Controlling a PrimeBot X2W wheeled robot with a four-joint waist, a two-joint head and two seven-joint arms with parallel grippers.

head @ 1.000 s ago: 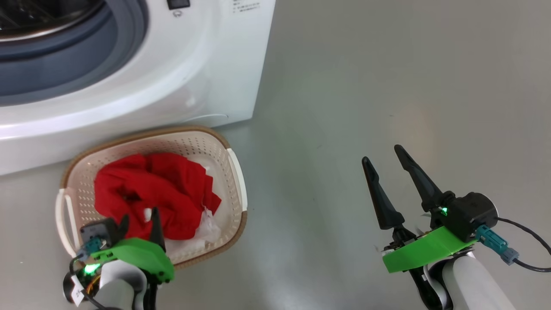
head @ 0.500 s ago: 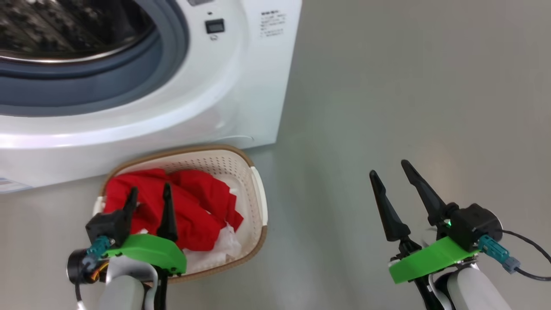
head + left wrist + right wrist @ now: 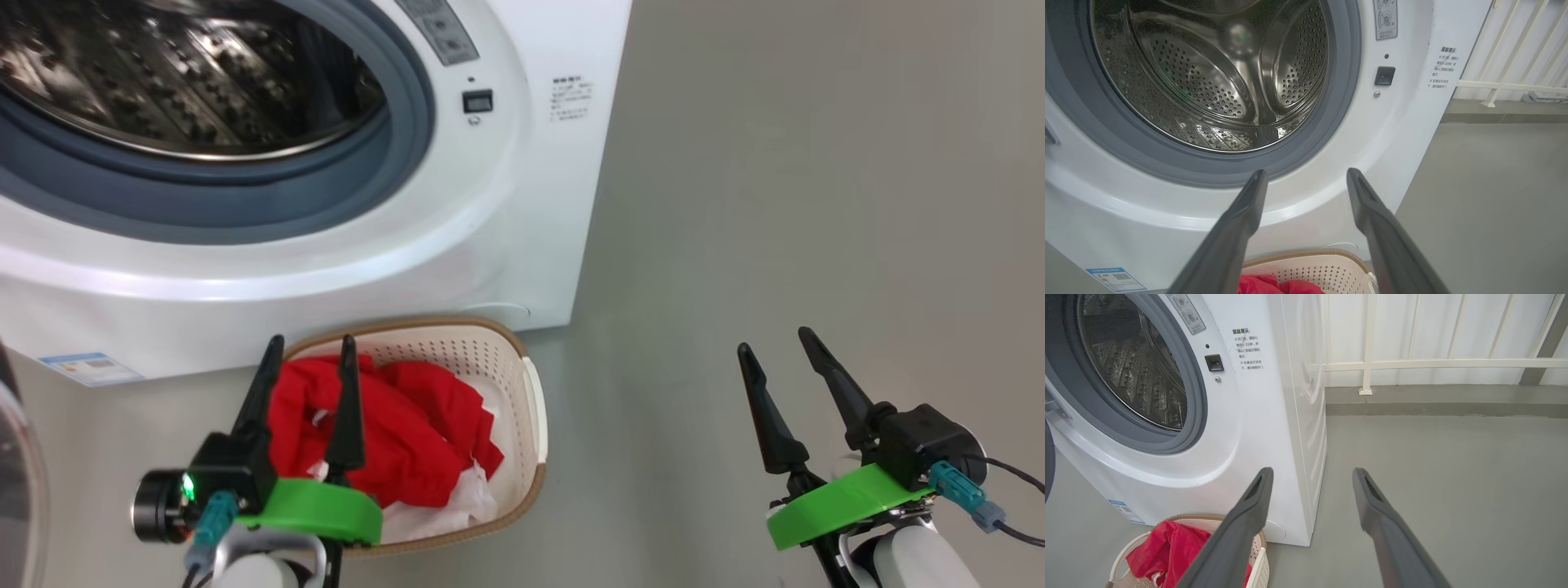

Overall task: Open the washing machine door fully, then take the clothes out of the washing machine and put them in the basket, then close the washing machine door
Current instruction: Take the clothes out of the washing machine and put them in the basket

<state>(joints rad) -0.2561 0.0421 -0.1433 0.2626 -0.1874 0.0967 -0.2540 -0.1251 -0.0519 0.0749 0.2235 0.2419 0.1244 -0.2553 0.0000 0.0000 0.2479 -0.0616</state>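
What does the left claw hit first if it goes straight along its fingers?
Probably the washing machine: the open left claw points at the lower part of its grey rubber ring, below the drum. Gap looks free; depth unclear.

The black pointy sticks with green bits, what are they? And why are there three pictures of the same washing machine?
Those sticks are the robot's fingers. Each of its two arms ends in a gripper, a simple hand with two fingers. The head view comes from a camera on its head, looking down: the left gripper hangs near the basket, the right gripper over the grey floor. The other two pictures come from small cameras on the wrists, each looking along its own fingers, so the washing machine shows from other angles. The cream basket stands on the floor in front of the machine, with red clothes in it. The shiny steel drum looks empty as far as it shows. Both grippers are open and hold nothing.
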